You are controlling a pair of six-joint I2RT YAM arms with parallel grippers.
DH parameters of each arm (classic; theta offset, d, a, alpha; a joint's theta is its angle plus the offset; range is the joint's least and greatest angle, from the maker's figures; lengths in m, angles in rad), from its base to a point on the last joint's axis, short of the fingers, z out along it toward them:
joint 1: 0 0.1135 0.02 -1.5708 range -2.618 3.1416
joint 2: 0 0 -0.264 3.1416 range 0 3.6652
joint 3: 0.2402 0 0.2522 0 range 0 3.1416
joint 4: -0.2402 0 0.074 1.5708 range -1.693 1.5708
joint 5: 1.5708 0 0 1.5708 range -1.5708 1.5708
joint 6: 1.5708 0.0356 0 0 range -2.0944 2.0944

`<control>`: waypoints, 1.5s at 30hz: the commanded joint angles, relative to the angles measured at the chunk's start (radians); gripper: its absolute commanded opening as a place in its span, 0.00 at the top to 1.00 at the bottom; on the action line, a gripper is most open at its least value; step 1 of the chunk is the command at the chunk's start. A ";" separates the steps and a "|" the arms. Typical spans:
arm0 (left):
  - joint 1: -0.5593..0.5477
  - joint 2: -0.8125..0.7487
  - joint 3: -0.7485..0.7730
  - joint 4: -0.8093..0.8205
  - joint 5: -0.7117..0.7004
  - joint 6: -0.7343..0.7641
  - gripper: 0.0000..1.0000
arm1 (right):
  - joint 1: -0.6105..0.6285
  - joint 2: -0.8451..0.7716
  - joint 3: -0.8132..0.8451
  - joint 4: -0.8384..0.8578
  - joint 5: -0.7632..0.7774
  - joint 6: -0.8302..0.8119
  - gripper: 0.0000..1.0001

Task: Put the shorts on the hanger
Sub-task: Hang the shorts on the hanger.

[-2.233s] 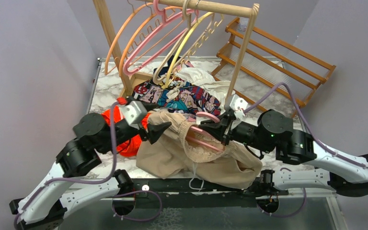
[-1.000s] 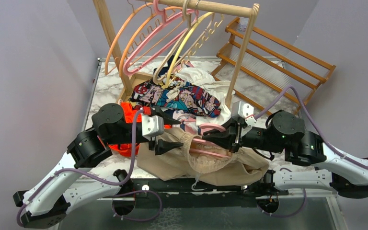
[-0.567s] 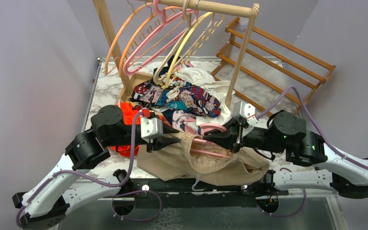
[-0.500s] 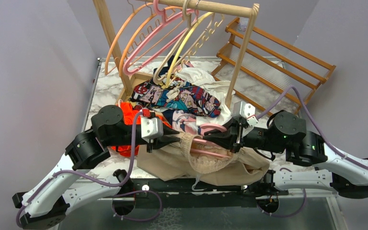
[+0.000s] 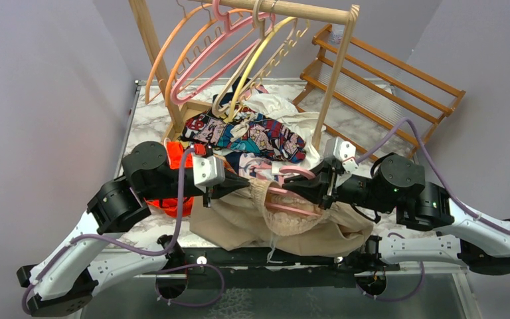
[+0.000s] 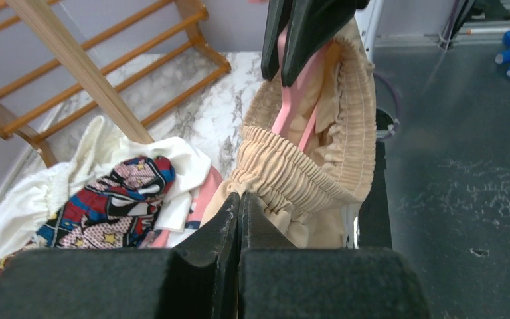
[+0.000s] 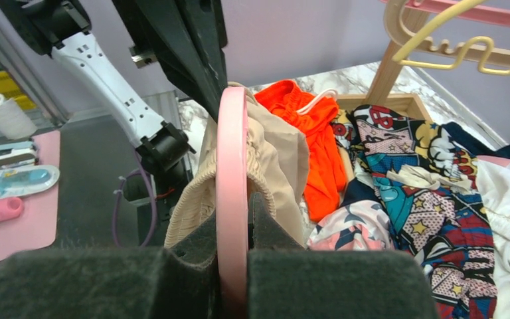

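The beige shorts (image 5: 305, 232) lie bunched at the table's near edge, with the gathered waistband (image 6: 305, 173) raised and gaping. The pink hanger (image 5: 291, 198) runs through that opening. My right gripper (image 5: 293, 188) is shut on the hanger, and its hook (image 7: 232, 166) stands straight up between the pads in the right wrist view. My left gripper (image 5: 247, 186) is shut on the left end of the waistband, with the elastic pinched at the fingertips (image 6: 240, 198). The two grippers face each other closely over the shorts. The hanger's hook shows above my right gripper's fingers.
Behind the shorts lies a heap of a comic-print cloth (image 5: 252, 136), white cloth (image 5: 285, 109) and an orange garment (image 5: 172, 163). A wooden rail (image 5: 305, 10) holds orange, pink and yellow hangers. A slatted wooden rack (image 5: 385, 80) leans at the back right.
My left gripper came in from the left, reached the waistband and closed on its edge, then drew it slightly up. The right gripper kept the hanger and barely shifted.
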 commanded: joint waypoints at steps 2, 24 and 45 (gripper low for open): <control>-0.002 0.016 0.112 0.085 -0.004 -0.050 1.00 | 0.005 -0.002 -0.004 0.075 0.178 -0.012 0.99; -0.002 0.083 0.105 0.268 0.011 -0.163 0.46 | 0.005 -0.061 -0.026 0.186 0.065 -0.007 0.99; -0.002 -0.277 -0.127 -0.018 -0.499 -0.075 0.21 | 0.005 -0.123 0.003 0.062 0.036 0.000 0.99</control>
